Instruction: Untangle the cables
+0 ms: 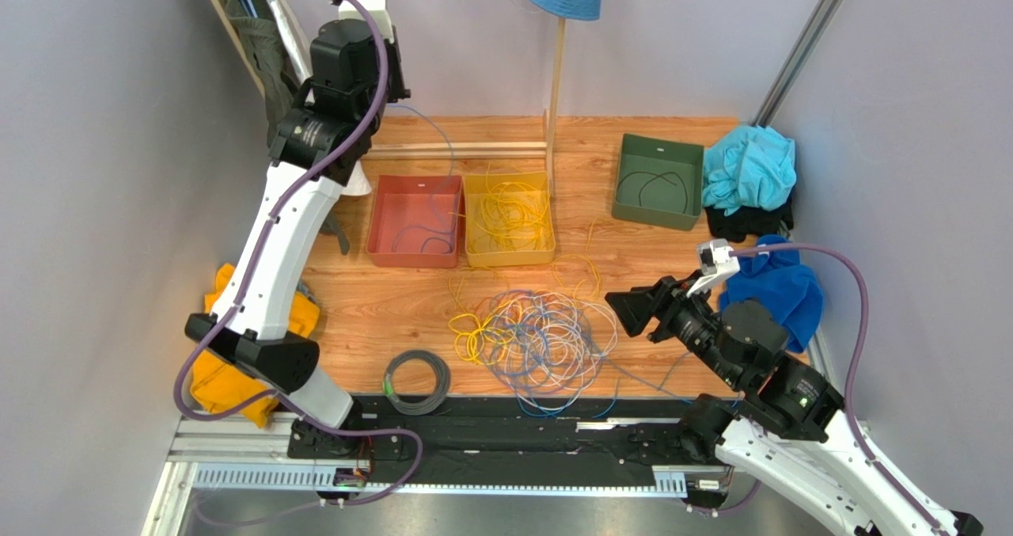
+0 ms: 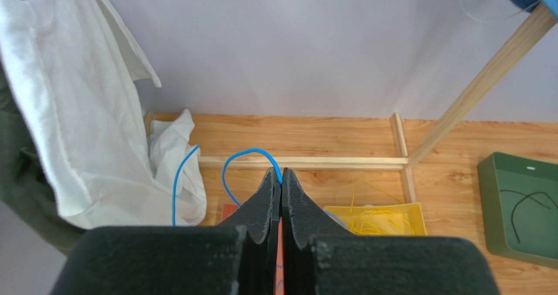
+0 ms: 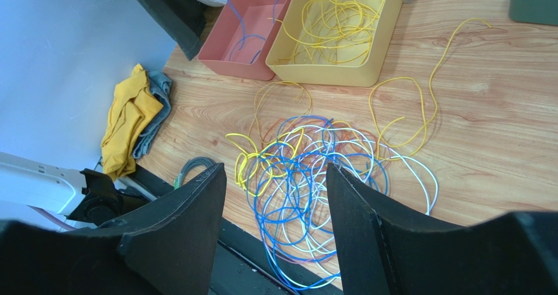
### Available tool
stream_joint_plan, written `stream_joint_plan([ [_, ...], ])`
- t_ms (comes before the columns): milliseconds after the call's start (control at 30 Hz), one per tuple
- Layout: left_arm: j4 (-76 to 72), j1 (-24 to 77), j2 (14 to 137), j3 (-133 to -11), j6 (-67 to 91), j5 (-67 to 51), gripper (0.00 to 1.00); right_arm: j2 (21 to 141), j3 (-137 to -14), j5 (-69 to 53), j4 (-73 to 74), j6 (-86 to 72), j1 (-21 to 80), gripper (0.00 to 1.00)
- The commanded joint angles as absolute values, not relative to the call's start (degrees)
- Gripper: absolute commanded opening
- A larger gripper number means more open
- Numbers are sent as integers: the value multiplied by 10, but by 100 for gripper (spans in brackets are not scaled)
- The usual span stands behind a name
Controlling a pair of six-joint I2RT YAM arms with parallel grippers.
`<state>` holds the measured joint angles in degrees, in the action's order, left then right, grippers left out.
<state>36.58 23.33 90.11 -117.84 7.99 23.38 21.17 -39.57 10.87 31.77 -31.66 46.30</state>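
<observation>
L fingers (image 2: 281,180) are clenched tip to tip, pinching a blue cable (image 2: 243,152) right at the tips, well above the table (image 2: 314,135). From the pinch the cable arches up and to the L of the fingers, then drops toward the red bin (image 3: 230,68), whose corner shows just below the tips. A 2nd blue run hangs further L against a white cloth (image 2: 85,125). Yellow bin (image 2: 393,210) sits just R of the finger bodies w/ yellow strands inside. Green bin (image 2: 517,197) is well off to the R w/ a thin dark wire in it.

R fingers (image 1: 628,310) are released and spread wide, gripping nothing, hovering off the table. The main heap of cables (image 3: 298,177), blue, yellow and pale, lies on the table just ahead of and below the tips, showing in the gap btwn them in the wrist view. A few loose yellow loops trail past the heap, ahead and R of the tips, toward the yellow bin. Dark grey coil (image 1: 389,384) peeks out by the tip of the L-side finger in that view, apart from the heap.
</observation>
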Motion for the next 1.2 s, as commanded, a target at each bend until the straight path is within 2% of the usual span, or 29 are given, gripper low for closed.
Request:
stream_joint_plan([
  [0,338,217,923,-1194,68,212,0,210,-395,132,316,-294,462,62],
  [200,296,209,930,-1148,65,211,0,215,-375,134,302,-291,462,61],
  [633,156,205,876,-849,162,191,0,214,-345,126,289,-301,462,61],
  [833,147,205,833,-793,176,188,0,197,-330,120,287,-314,462,61],
  [1033,168,205,877,-761,194,179,0,202,-324,106,279,-324,462,60],
  [1100,171,205,885,-754,200,179,18,202,-328,107,286,-323,462,60],
  [1133,168,205,884,-744,203,183,44,202,-328,109,287,-323,462,60],
  [1167,163,205,876,-739,207,186,58,199,-327,110,289,-323,462,60],
])
